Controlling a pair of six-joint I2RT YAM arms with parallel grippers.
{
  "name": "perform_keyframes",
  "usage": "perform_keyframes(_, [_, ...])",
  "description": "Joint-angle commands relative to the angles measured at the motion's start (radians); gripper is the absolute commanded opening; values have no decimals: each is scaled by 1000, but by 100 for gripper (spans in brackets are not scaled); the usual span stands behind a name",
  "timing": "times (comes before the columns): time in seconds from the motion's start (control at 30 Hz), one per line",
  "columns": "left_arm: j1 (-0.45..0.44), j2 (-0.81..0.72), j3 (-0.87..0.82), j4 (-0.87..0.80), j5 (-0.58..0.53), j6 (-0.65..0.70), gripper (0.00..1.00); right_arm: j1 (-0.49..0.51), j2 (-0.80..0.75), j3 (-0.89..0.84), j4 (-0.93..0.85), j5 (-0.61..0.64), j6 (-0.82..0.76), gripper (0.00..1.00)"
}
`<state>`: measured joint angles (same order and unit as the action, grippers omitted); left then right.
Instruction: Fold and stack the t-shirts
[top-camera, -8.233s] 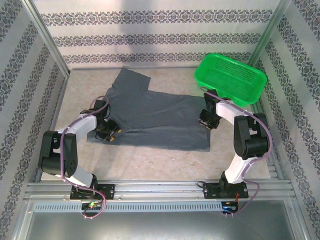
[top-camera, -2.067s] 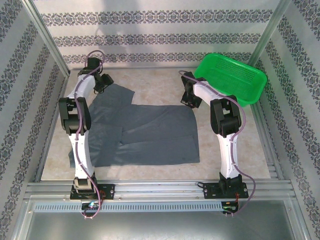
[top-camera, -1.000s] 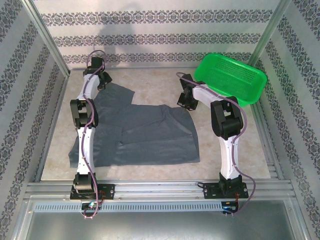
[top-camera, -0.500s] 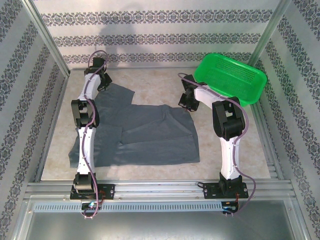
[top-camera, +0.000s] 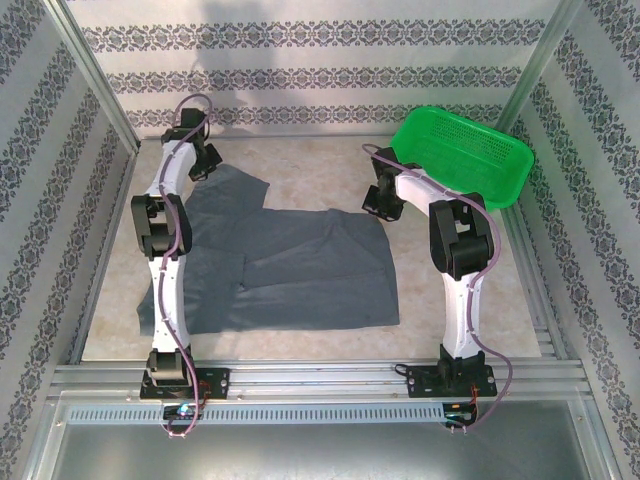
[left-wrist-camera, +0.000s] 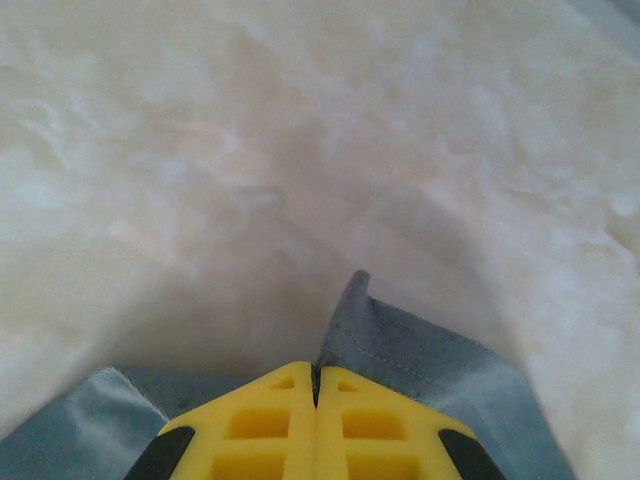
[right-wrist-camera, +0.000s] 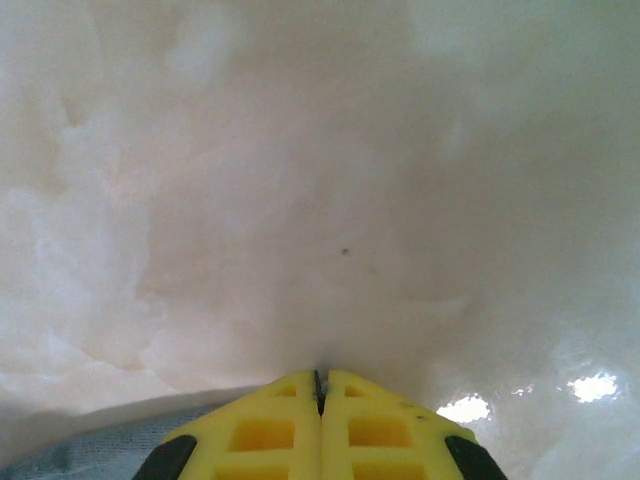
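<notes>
A dark slate-grey t-shirt (top-camera: 290, 265) lies spread flat on the pale table, one sleeve reaching toward the far left. My left gripper (top-camera: 203, 168) is at that far-left corner, shut on a raised fold of hem. In the left wrist view the yellow fingers (left-wrist-camera: 260, 425) meet on the cloth (left-wrist-camera: 420, 350), which stands up between them at the gripper (left-wrist-camera: 316, 366). My right gripper (top-camera: 378, 208) is shut on the shirt's far-right corner, and creases run from it into the cloth. In the right wrist view the gripper (right-wrist-camera: 320, 375) is closed, with grey cloth (right-wrist-camera: 90, 450) under its left finger.
A bright green mesh basket (top-camera: 470, 150) stands at the far right, just behind my right arm. Patterned walls and metal posts close in the table on three sides. Bare tabletop (top-camera: 310, 185) lies between the two grippers beyond the shirt.
My left gripper has shut on the shirt's far-left corner. The right gripper has shifted slightly left and closed, drawing creases into the far-right corner.
</notes>
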<state>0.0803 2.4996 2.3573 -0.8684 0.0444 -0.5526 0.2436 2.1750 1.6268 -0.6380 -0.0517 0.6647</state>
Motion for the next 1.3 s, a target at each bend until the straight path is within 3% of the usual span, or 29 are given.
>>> perform_keyframes(0.0, [4,-113,-80,58,-4,34,0,-14,-44,18,-2,-22,-39,0])
perform_keyframes(0.67, [92,-727,-957,338,65,-16,0,-12,-160,-57,38,-59,-131,0])
perform_keyframes(0.97, [127,-1073,-1223,288,65,-78,0,11,-302,-211,60,-27,-178,0])
perform_keyframes(1.27, [128,-1393,-1394,100,-78,-133,0,37,-453,-408,55,-17,-190,0])
